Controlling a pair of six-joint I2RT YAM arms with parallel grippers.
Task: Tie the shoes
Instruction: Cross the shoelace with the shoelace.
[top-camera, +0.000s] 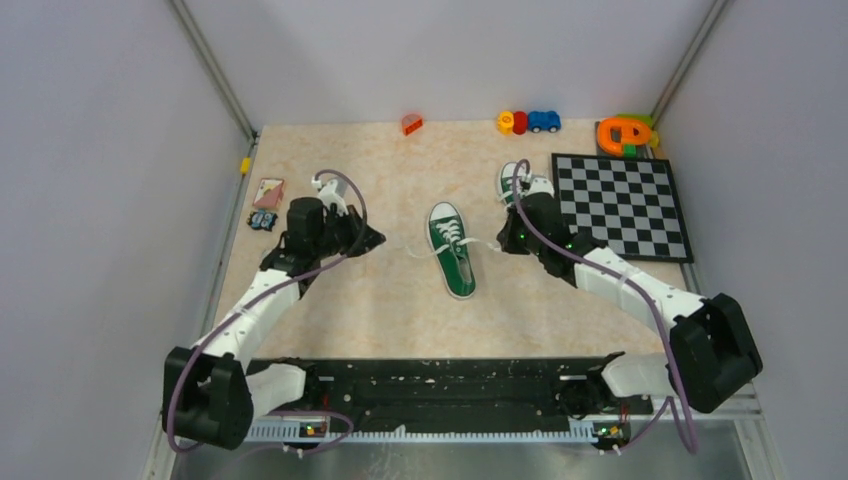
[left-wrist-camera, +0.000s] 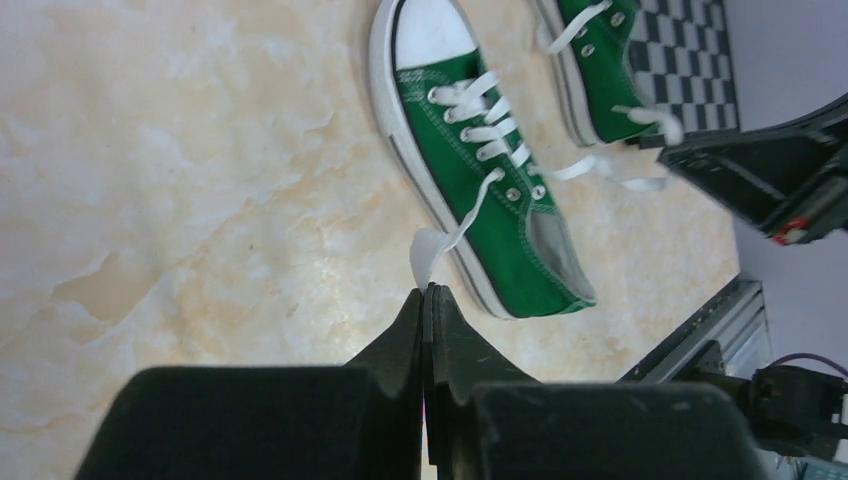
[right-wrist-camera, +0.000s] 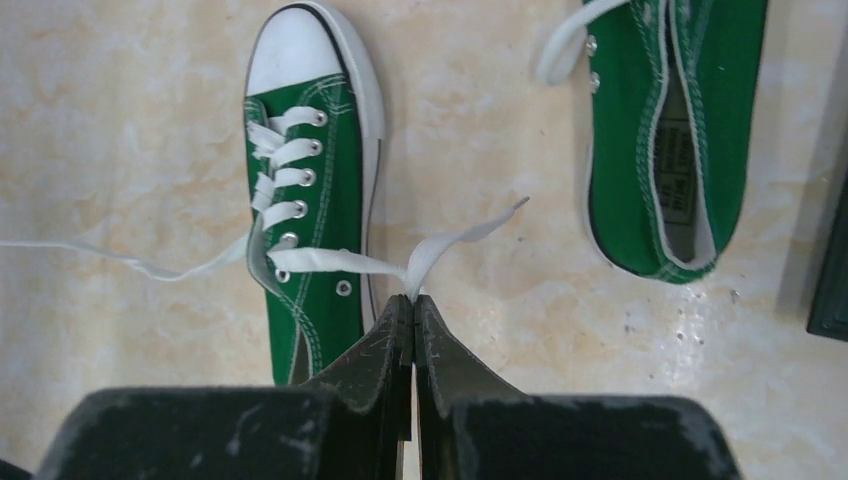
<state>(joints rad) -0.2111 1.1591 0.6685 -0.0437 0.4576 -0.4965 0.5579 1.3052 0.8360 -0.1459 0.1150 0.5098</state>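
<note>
The centre shoe (top-camera: 452, 252) lies on the counter (top-camera: 380, 320) with its white toe pointing away from the arm bases. It is laced through its eyelets, but no knot, crossing or loop has been started. The left claw (left-wrist-camera: 427, 292), just left of that shoe, is pressed together on the left lace end (left-wrist-camera: 428, 250). The right claw (right-wrist-camera: 412, 302), just right of it, is clamped on the right lace end (right-wrist-camera: 350, 264), whose tip flops free past the grip. The work therefore looks to be at its opening step: both ends are in hand and drawn to opposite sides, while crossing, looping and tightening are all left to do. The second shoe (right-wrist-camera: 625, 130), beyond and to the right of the centre shoe, has a loose lace and would need the whole routine too. The right arm covers much of it in the top view, and both wrist views cut it off at the frame edge. The right wrist view hides the centre shoe's heel behind the claw. How much lace each claw has caught cannot be made out.
</note>
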